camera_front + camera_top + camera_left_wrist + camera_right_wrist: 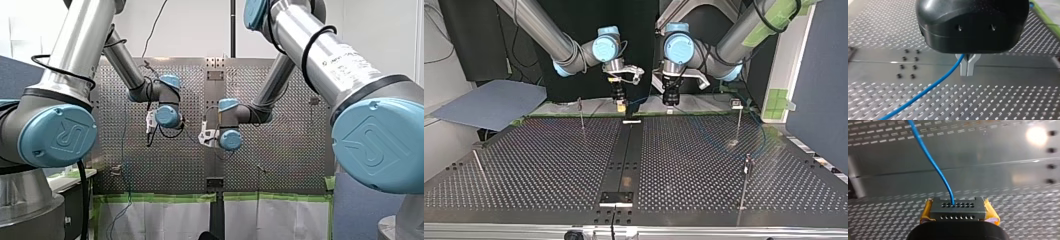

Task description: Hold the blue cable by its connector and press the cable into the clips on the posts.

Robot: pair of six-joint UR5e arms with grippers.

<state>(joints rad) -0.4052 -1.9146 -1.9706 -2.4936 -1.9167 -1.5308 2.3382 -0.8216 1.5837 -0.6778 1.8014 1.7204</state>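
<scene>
My right gripper (958, 213) holds the grey connector (958, 207) firmly between its yellow pads (926, 213). The connector's long axis lies crosswise from pad to pad, and its holed face points ahead toward the plain centre strip (623, 155) of the table (549, 165). The blue cable (931, 161) leaves one hole in that face, runs straight ahead over the strip, then bends aside and is cut off at the frame's edge. My left gripper (967, 67) hangs over the same strip with its metal fingers (964, 67) pressed together. The cable comes out by their roots, under the black body, and slants off the strip across the perforated plate. Whether it is nipped there is hidden by the body. In the top view both grippers hover over the strip's far end, with only a short blue run visible between them. Thin posts (739, 122) stand well to either side of the strip, their clips too small to make out. In the front view the wrists hide both grippers.
</scene>
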